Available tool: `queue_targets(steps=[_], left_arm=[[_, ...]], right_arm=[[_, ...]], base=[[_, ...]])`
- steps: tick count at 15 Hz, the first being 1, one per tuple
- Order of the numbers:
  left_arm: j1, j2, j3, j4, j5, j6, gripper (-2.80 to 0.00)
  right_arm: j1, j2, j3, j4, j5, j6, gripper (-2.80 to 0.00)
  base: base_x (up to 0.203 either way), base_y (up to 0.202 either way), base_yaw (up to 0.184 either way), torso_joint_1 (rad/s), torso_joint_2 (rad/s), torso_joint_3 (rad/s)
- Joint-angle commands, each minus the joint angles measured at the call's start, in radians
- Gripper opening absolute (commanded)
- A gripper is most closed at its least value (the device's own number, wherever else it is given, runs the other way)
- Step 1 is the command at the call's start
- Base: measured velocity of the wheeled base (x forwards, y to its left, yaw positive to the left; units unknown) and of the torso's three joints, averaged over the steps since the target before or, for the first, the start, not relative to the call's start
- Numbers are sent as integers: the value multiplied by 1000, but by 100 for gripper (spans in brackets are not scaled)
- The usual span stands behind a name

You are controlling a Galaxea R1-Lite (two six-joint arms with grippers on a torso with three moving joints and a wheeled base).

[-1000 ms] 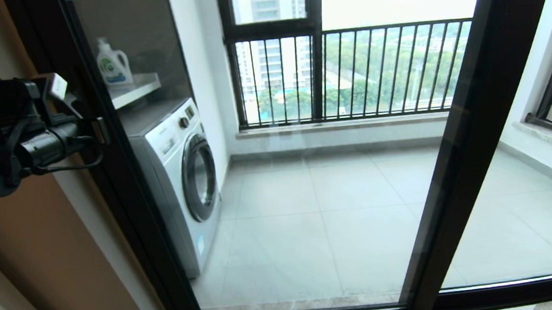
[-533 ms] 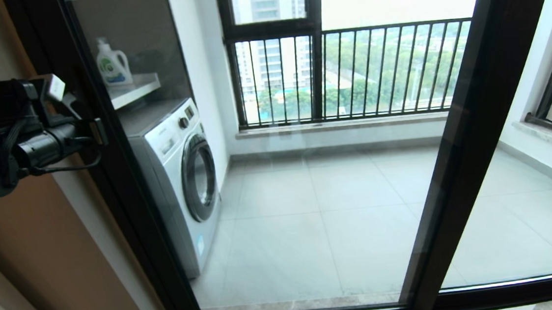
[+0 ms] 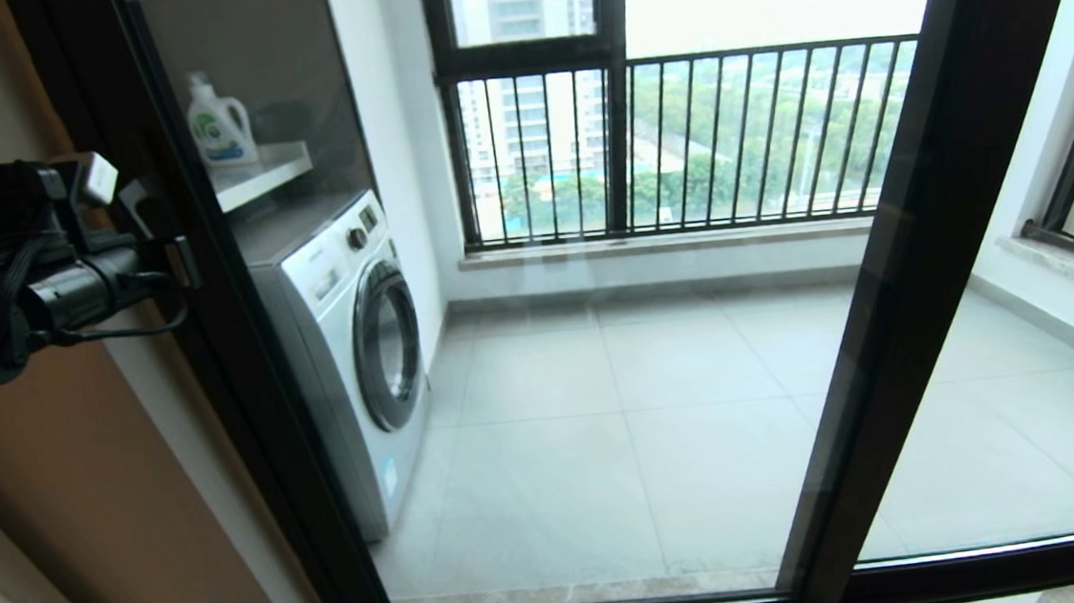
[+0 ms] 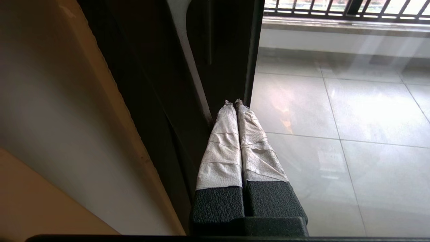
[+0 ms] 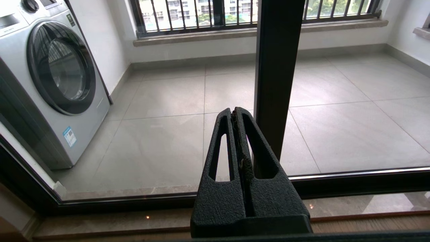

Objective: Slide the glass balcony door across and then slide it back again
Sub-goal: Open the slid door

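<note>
Across most of the head view, from the wall-side jamb to the dark upright right of centre: glass balcony door [image 3: 601, 383], seemingly run fully home against that jamb, no gap visible along its left edge. Beyond its right upright, overlapped: second glass panel [image 3: 1033, 397]. Behind the glass, at the balcony's left wall: washing machine [image 3: 348, 335], with detergent bottle [image 3: 218, 120] on the shelf above. At the far wall: railed window [image 3: 677, 137].

Judged for progress: unclear. Could be read as the start, neither slide made, or as the finish, both slides made and the door returned. Not to be settled from these views, since the closed position looks alike either way.

At the door's left upright, about handle height: left gripper [image 4: 234, 102], taped fingers pressed flat together with nothing pinched between them, tips set at the upright's inner edge beside the glass. Placed more for pushing sideways than for grasping, by the look of it.

Low, facing the door's bottom rail near the right upright: right gripper [image 5: 237, 112], parked, fingers likewise closed on nothing, absent from the head view.

Hard to make out: the bar handle, lost in the dark frame; actual contact between fingertips and upright; top track, cut off.
</note>
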Motion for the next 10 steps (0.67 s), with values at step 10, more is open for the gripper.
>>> queue_targets(steps=[10], left_arm=[[26, -11, 3, -4, -1, 18, -280]], right_arm=[[0, 0, 12, 0, 1, 0, -280]], base=[[0, 0, 0, 0, 0, 0]])
